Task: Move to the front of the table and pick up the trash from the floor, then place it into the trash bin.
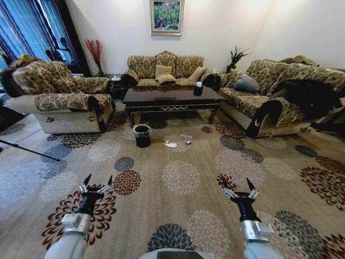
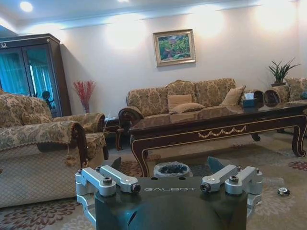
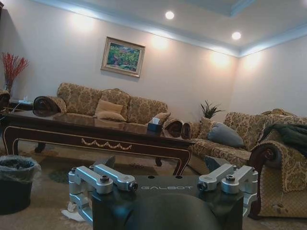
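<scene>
Robot well short of table [image 1: 171,97]; trash [image 1: 171,144] on carpet at 12 o'clock, beside trash bin [image 1: 142,135]. Left gripper [image 1: 97,184], right gripper [image 1: 237,188] splayed, empty. Nothing done.

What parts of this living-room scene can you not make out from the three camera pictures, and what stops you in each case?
- Inside of the trash bin: head view, too far and dark.
- The trash: head view, too small to count pieces; right wrist view, mostly hidden behind the right gripper.
- Shiny item on the carpet: left wrist view, too small to identify.
- Table right end: left wrist view, cut by the edge.
</scene>
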`<state>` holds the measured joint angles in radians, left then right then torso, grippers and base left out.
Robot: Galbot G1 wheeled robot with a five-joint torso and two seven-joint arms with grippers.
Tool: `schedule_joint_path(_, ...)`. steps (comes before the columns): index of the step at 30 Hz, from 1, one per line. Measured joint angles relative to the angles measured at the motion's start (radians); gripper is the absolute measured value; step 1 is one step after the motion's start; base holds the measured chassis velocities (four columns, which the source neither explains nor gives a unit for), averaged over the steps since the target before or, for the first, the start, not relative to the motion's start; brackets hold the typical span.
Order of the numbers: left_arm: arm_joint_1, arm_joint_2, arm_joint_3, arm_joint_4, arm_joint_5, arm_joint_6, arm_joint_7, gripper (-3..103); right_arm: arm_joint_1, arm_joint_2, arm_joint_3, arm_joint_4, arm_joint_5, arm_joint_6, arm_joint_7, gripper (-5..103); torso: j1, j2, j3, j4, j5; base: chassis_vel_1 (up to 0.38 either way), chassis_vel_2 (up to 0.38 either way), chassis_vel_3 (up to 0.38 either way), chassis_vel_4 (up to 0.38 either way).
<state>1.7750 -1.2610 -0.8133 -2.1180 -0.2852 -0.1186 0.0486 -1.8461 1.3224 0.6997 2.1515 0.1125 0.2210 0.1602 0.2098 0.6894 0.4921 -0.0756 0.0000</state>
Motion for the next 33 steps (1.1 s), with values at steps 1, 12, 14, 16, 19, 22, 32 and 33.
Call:
schedule_joint_path(1,0.002,0.000,0.000,-0.004,-0.001,0.000,0.001,100,0.000,-0.002,0.002,-0.001,-0.002,-0.001,0.000,100,-0.003,-0.007,-0.004,0.0000,0.0000,0.000,0.000,0.000,0.000)
schedule_joint_path(12,0.028,-0.040,0.013,-0.040,0.001,-0.009,0.004,100,-0.013,0.028,-0.014,0.003,-0.021,0.022,-0.013,100,-0.023,-0.052,-0.029,-0.0002,0.0001,0.000,0.000,0.000,0.000)
schedule_joint_path(14,0.036,-0.048,0.019,-0.043,0.006,-0.017,0.004,100,-0.016,0.029,-0.015,0.004,-0.016,0.031,-0.028,100,-0.027,-0.062,-0.035,-0.0001,0.0001,0.000,0.000,0.000,0.000)
schedule_joint_path(16,0.042,-0.050,0.023,-0.044,0.011,-0.021,0.005,100,-0.016,0.027,-0.015,0.006,-0.013,0.032,-0.035,100,-0.029,-0.067,-0.038,-0.0001,0.0001,0.000,0.000,0.000,0.000)
schedule_joint_path(19,0.061,-0.056,0.032,-0.049,0.021,-0.031,0.005,100,-0.008,0.008,-0.018,0.008,0.005,0.031,-0.051,100,-0.035,-0.083,-0.049,-0.0001,0.0000,0.000,0.000,0.000,0.000)
schedule_joint_path(22,0.070,-0.058,0.036,-0.053,0.027,-0.035,0.005,100,0.006,-0.008,-0.021,0.002,0.026,0.028,-0.054,100,-0.038,-0.091,-0.054,-0.0001,0.0001,0.000,0.000,0.000,0.000)
schedule_joint_path(32,0.102,-0.093,0.058,-0.065,0.067,-0.049,0.005,100,0.065,-0.133,-0.011,-0.032,0.185,-0.047,-0.101,100,-0.056,-0.136,-0.080,-0.0001,0.0001,0.000,0.000,0.000,0.000)
schedule_joint_path(33,0.104,-0.095,0.058,-0.068,0.069,-0.049,0.005,100,0.060,-0.135,-0.011,-0.024,0.184,-0.053,-0.107,100,-0.058,-0.141,-0.083,-0.0003,0.0000,0.000,0.000,0.000,0.000)
